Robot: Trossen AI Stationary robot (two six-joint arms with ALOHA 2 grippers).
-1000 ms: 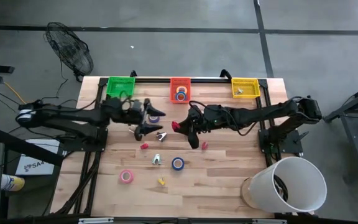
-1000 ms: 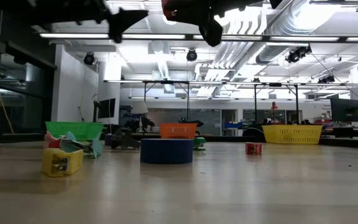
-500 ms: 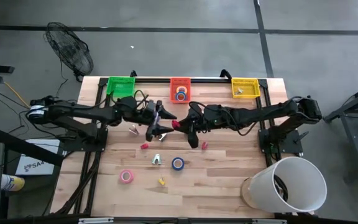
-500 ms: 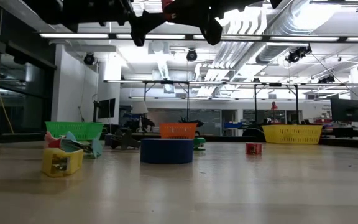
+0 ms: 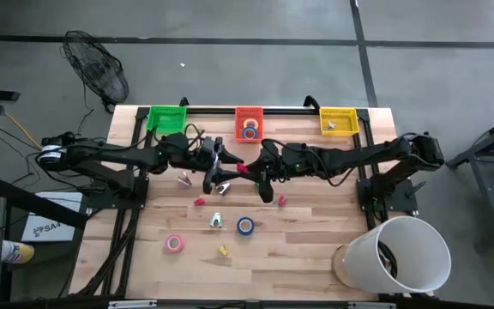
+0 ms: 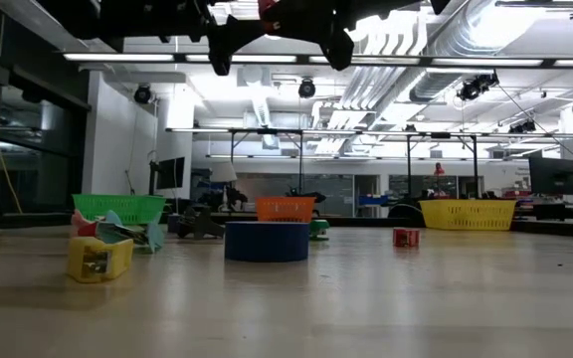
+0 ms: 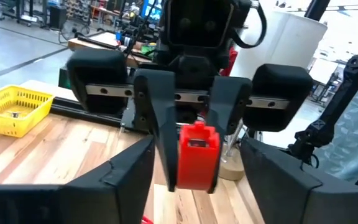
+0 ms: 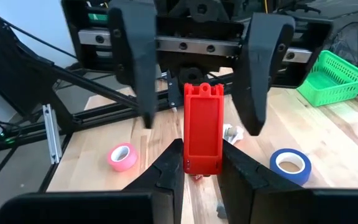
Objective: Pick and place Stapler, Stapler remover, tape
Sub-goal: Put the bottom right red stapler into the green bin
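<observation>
Above the table's middle, a red stapler (image 8: 202,129) is pinched upright by the right gripper (image 8: 202,163), while the left gripper (image 7: 194,177) faces it with fingers spread to either side — not touching. Toward six o'clock lie blue tape (image 5: 245,226) and pink tape (image 5: 174,244); at twelve o'clock, more rolls sit in the orange bin (image 5: 248,115).

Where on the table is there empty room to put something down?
The near right stretch of table is bare wood, between the blue tape and the white bucket. The middle is crowded: the left tool and right tool meet there around a red stapler, above small pieces.
</observation>
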